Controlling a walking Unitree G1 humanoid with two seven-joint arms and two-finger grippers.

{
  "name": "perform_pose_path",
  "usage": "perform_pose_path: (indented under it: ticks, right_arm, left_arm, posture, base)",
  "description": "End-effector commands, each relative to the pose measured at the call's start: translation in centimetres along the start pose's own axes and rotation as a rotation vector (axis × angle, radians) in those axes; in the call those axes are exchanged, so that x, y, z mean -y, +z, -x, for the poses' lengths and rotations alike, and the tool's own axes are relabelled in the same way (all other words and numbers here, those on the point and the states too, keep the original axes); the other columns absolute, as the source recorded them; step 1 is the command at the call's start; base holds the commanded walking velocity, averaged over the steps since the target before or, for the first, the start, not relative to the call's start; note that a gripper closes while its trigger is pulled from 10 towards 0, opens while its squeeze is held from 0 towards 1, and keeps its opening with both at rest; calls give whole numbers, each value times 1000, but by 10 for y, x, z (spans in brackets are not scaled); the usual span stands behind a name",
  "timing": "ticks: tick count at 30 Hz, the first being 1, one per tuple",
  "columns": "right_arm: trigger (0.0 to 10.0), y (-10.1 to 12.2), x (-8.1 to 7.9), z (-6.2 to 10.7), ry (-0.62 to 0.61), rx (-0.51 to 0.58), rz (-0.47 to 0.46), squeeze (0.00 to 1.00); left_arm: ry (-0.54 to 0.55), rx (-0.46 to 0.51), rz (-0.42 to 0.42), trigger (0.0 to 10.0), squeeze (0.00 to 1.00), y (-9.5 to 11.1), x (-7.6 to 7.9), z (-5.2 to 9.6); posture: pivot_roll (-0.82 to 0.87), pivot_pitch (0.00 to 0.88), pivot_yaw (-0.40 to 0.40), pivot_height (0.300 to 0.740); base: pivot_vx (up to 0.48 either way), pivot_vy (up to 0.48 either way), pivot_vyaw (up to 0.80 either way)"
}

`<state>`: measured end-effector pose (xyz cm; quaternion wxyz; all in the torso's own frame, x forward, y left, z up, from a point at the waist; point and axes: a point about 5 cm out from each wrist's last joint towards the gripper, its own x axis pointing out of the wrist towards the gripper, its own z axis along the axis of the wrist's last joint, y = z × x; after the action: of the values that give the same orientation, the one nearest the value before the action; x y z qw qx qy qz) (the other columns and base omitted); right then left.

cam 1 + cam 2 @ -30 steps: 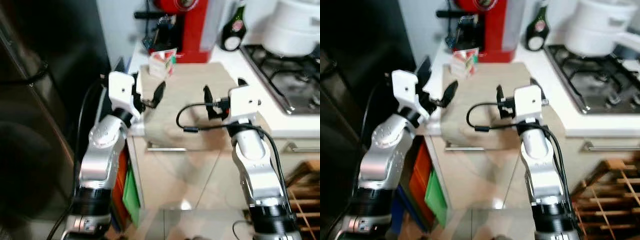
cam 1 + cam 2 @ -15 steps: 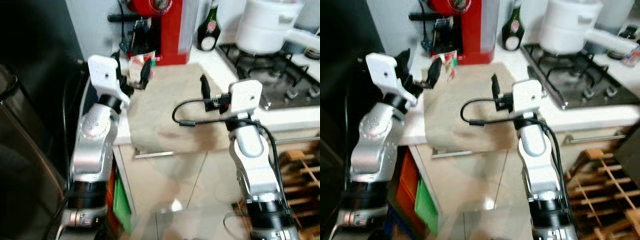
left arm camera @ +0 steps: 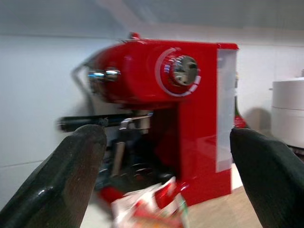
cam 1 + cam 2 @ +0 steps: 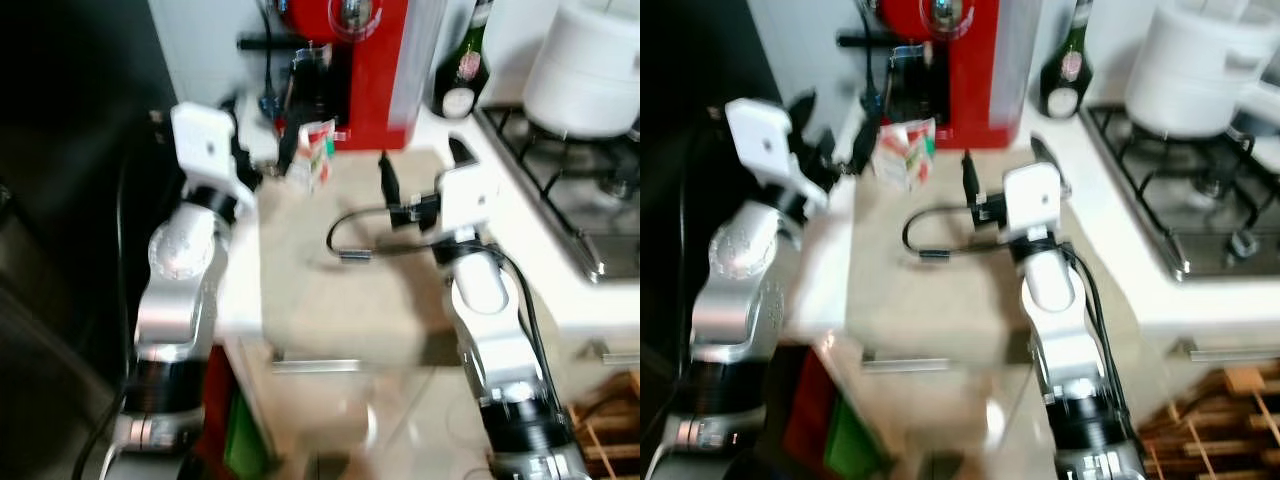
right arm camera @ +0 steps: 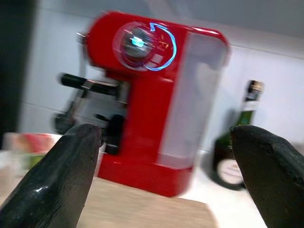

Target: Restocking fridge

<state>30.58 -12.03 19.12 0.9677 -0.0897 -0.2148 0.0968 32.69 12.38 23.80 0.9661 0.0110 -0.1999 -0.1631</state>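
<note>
A small red, white and green carton (image 4: 318, 157) stands on the beige counter in front of a red coffee machine (image 4: 368, 55). My left gripper (image 4: 268, 150) is raised just to the left of the carton, open and holding nothing. In the left wrist view the carton (image 3: 153, 204) sits low between the spread fingers (image 3: 71, 175), a little beyond them. My right gripper (image 4: 420, 165) hovers open over the counter to the right of the carton, pointing at the coffee machine (image 5: 147, 95). The dark fridge (image 4: 60, 200) fills the left side.
A green bottle (image 4: 462, 75) stands right of the coffee machine. A white pot (image 4: 585, 70) sits on the gas hob (image 4: 590, 210) at the right. The beige counter (image 4: 340, 300) ends in a front edge. A wooden rack (image 4: 1230, 420) is low right.
The camera has shifted and come closer to the counter. Both grippers have moved further in towards the coffee machine, and the left one now sits right beside the carton. Both stay open.
</note>
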Motion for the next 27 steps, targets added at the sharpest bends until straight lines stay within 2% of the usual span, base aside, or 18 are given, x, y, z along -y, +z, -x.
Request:
perform_pose_path:
  ticks: [1,5,6,7,8,9,11,16,17,19,24,25,26,27]
  right_arm:
    - [10000,1,5,1,-14,5,2,0]
    - [10000,2,3,3,-7,5,0,0]
    - [10000,3,2,4,-5,6,-2,0]
    - [10000,3,2,4,-5,6,-2,0]
    - [10000,4,0,9,8,10,-18,0]
    - [10000,4,-1,12,15,8,-27,0]
    - [10000,5,-2,19,19,1,-38,0]
    - [10000,3,-1,30,1,-27,-42,0]
    - [10000,3,-2,42,-16,-50,-45,0]
    - [10000,4,-3,47,-23,-59,-46,0]
    - [10000,8,-8,79,-46,-136,-47,0]
    - [10000,10,-8,89,-51,-158,-44,0]
    - [10000,10,-8,89,-51,-158,-44,0]
    - [10000,13,-7,97,-56,-183,-41,0]
  left_arm:
    - [-30,-16,-4,10000,0,0,3,-7]
    - [6,-114,-29,10000,0,-8,-25,-22]
    - [28,-144,-15,10000,0,-11,-32,-24]
    - [28,-144,-15,10000,0,-11,-32,-24]
    - [59,-218,-7,10000,0,-21,-47,-30]
    - [74,-259,5,10000,0,-27,-56,-34]
    - [70,-296,42,10000,0,-34,-64,-38]
    - [47,-357,53,10000,0,-45,-66,-42]
    - [3,-393,40,10000,0,-49,-63,-48]
    - [-19,-400,33,10000,0,-50,-61,-51]
    - [-34,-398,-11,10000,0,-42,-57,-65]
    - [-19,-380,-15,10000,0,-36,-59,-69]
    - [-19,-380,-15,10000,0,-36,-59,-69]
    - [-1,-360,-23,10000,0,-30,-62,-72]
  posture:
    - [-24,0,24,740]
    - [-32,0,30,740]
    - [-35,0,33,740]
    - [-35,0,33,740]
    - [-39,0,40,740]
    - [-41,0,42,740]
    - [-49,0,50,740]
    - [-72,0,69,740]
    - [-105,0,93,740]
    - [-110,0,96,740]
    - [-171,0,122,740]
    - [-199,11,121,740]
    - [-199,11,121,740]
    - [-210,27,119,740]
  base:
    - [0,0,0]
    - [0,0,0]
    - [0,0,0]
    - [0,0,0]
    - [0,0,0]
    - [0,0,0]
    - [0,0,0]
    - [0,0,0]
    - [0,0,0]
    - [0,0,0]
    - [0,0,0]
    - [0,0,0]
    - [0,0,0]
    - [0,0,0]
